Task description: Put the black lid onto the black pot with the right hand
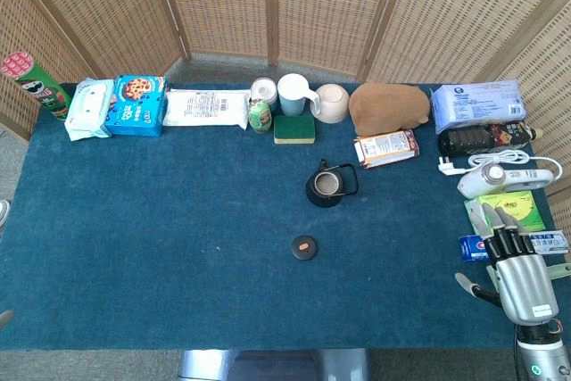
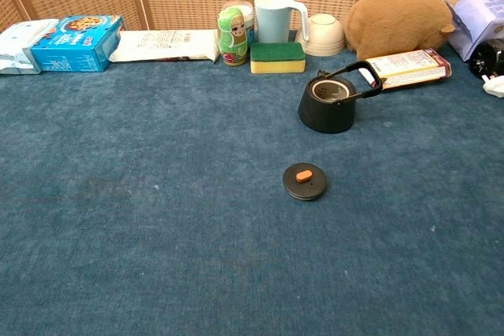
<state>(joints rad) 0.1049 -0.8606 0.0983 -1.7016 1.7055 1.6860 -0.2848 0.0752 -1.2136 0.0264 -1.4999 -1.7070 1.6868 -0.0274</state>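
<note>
The black pot [image 1: 326,186] [image 2: 328,103] stands uncovered near the middle of the blue table, its handle folded toward the back right. The black lid [image 1: 305,246] [image 2: 305,181], round with an orange knob, lies flat on the cloth a little in front of the pot and slightly left. My right hand [image 1: 515,267] hovers at the table's front right corner, far from both, fingers apart and holding nothing. The chest view does not show it. Of my left hand only a fingertip appears, at the head view's left edge.
Along the back edge stand a chip can [image 1: 37,86], wipes, a blue cookie box [image 1: 137,104], a white packet, a doll, a mug [image 1: 293,95], a sponge [image 1: 294,129], a bowl and a brown plush [image 1: 388,106]. Packets, a bottle and a white device [image 1: 500,177] crowd the right edge.
</note>
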